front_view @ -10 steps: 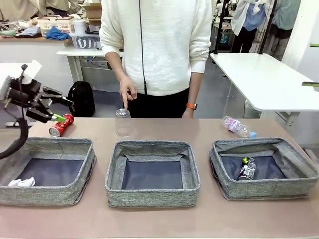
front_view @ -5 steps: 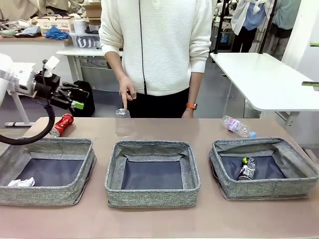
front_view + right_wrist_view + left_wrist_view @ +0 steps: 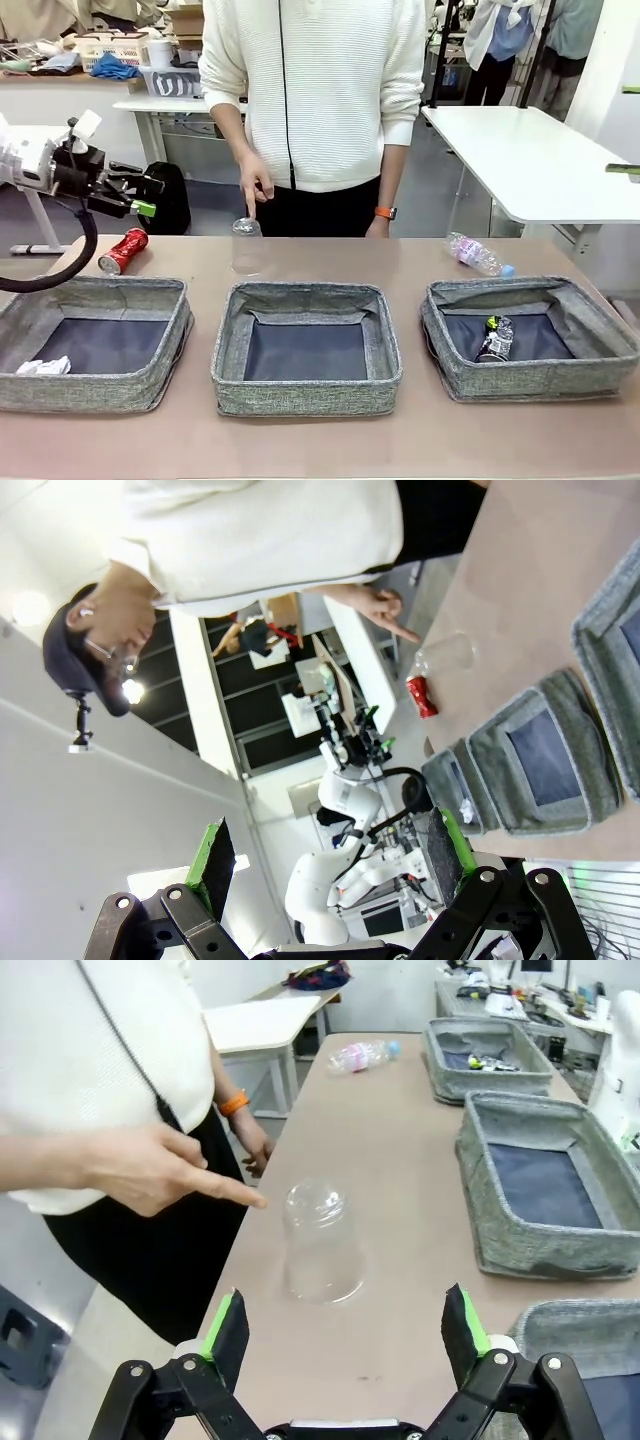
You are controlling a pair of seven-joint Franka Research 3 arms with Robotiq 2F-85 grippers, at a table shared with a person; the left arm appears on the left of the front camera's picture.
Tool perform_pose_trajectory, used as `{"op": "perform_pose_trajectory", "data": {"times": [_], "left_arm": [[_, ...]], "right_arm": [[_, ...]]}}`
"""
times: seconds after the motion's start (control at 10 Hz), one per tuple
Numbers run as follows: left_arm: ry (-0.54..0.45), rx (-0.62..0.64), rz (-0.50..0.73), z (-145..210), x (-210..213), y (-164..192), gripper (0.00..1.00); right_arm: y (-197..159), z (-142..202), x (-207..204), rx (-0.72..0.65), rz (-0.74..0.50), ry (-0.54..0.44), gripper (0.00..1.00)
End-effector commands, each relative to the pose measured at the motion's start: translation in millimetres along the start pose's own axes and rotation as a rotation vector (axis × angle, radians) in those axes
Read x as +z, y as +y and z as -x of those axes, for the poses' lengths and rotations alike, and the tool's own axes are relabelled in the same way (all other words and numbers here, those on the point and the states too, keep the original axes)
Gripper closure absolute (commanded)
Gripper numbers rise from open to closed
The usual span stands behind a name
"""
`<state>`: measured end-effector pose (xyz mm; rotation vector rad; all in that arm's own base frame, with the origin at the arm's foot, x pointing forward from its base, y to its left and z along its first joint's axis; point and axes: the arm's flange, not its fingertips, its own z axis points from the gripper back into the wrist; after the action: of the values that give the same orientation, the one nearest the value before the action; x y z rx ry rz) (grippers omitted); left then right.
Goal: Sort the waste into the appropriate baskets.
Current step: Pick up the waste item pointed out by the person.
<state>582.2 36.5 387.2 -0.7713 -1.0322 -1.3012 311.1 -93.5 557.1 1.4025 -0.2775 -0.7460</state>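
1. The right gripper (image 3: 328, 830) is seen with its jaws spread wide and nothing between them; the table is seen far beyond them.
2. Nearest on the table (image 3: 320, 440), three baskets are set in a row. The crumpled white paper ball (image 3: 42, 366) is held in the left basket (image 3: 80, 395), and the dark crushed can (image 3: 495, 339) in the right basket (image 3: 530, 380). The middle basket (image 3: 305, 395) is set between them.
3. Beyond the baskets, the crushed red can (image 3: 123, 251) is laid behind the left one. The clear plastic cup (image 3: 246, 247) is stood upside down behind the middle one. The clear bottle (image 3: 476, 254) is laid on its side behind the right one.
4. The left gripper (image 3: 148, 196) is raised near the table's far left corner, jaws released and gripping nothing. In its wrist view the cup is stood ahead of the jaws, centred between them and clear of both pads.
5. A finger of the person's hand (image 3: 257, 185) is pointed at the cup's top.
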Motion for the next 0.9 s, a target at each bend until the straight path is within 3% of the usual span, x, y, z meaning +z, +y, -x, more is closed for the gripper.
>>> {"op": "perform_pose_trajectory", "data": {"times": [0.0,0.3,0.8], "left_arm": [[0.020,0.028,-0.057,13.7,-23.9,21.4,0.00],[0.103,0.083,-0.001,30.5,-68.6,65.5,0.00],[0.166,0.123,0.107,42.6,-128.0,77.4,0.00]], "right_arm": [[1.6,-1.8,-2.1,0.021,-0.025,0.005,0.00],[1.6,-1.8,-2.1,0.021,-0.025,0.005,0.00],[1.6,-1.8,-2.1,0.021,-0.025,0.005,0.00]]}}
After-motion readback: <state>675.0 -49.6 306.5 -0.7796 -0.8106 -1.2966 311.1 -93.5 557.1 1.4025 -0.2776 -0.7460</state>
